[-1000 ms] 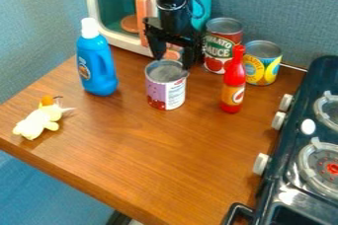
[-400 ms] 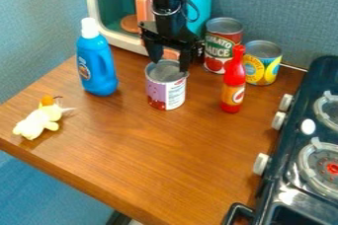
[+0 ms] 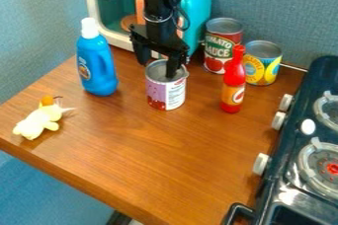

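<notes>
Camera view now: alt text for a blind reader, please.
Black robot gripper, fingers apart, over a purple-labelled can on a wooden table, between a blue detergent bottle and a red sauce bottle; toy stove at right.

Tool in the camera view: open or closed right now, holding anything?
Tool: open, fingers apart, holding nothing, at the top of the purple-and-white can.

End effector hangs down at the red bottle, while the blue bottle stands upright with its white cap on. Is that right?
Not the red bottle: the camera view shows the end effector hanging down at the purple can. The blue bottle does stand upright, white cap on.
</notes>
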`<state>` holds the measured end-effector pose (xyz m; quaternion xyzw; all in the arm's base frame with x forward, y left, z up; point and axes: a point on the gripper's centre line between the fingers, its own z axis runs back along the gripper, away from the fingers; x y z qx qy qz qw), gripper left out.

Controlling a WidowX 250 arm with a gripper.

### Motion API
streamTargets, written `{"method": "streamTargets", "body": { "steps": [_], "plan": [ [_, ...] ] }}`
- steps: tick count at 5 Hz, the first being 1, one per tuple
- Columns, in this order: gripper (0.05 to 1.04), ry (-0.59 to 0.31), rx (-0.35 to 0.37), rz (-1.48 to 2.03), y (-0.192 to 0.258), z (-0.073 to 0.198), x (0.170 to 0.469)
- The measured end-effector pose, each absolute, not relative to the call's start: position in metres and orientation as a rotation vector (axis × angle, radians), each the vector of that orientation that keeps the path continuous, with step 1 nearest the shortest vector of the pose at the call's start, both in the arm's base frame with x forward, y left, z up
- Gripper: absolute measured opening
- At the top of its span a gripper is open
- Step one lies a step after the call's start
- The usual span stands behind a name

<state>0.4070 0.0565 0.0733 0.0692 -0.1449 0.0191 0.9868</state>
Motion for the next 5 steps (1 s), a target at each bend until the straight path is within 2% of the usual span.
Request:
{"method": "streamTargets", "body": {
  "steps": [2, 3, 4, 5],
  "plan": [
    [1.001, -0.242, 0.177, 0.0, 0.059, 0.071, 0.368],
    [1.0, -0.188, 0.159, -0.027, 0.055, 0.07, 0.347],
    [1.0, -0.093, 0.109, -0.051, 0.052, 0.068, 0.322],
    [1.0, -0.058, 0.07, -0.056, 0.049, 0.081, 0.308]
  ]
}}
